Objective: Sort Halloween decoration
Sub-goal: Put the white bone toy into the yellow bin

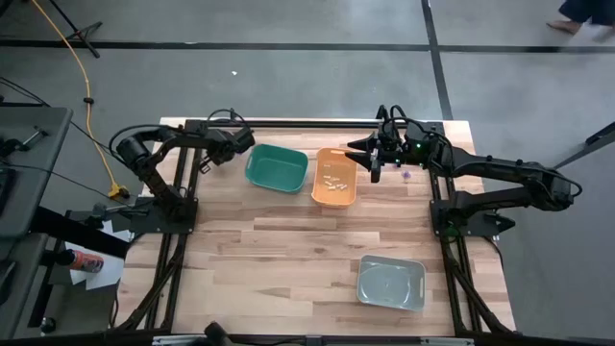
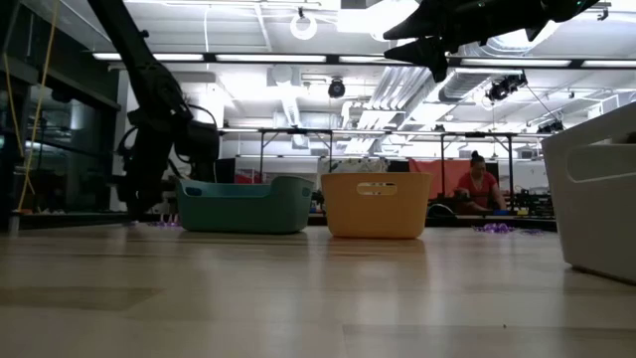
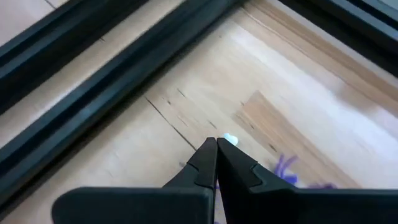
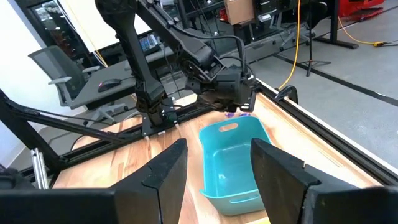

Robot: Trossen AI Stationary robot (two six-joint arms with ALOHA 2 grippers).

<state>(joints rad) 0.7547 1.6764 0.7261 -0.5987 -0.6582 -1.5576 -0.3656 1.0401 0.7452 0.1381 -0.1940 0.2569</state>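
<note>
My left gripper is shut, low over the table's far left corner, left of the green bin. A tiny whitish trinket shows right at its fingertips. Purple trinkets lie on the wood just beside it. My right gripper hangs open and high over the right rim of the orange bin, which holds several whitish trinkets. Its fingers have nothing between them. More purple trinkets lie right of the orange bin. My left gripper is shut with the whitish trinket right at its fingertips. I cannot tell whether the tips pinch it or it lies on the wood just beyond them. The fingers slant down toward the table.
A grey bin stands near the table's front right. Black frame rails run along the far edge close to my left gripper. Bare wood spreads across the table's middle and near left. A person sits in the room beyond.
</note>
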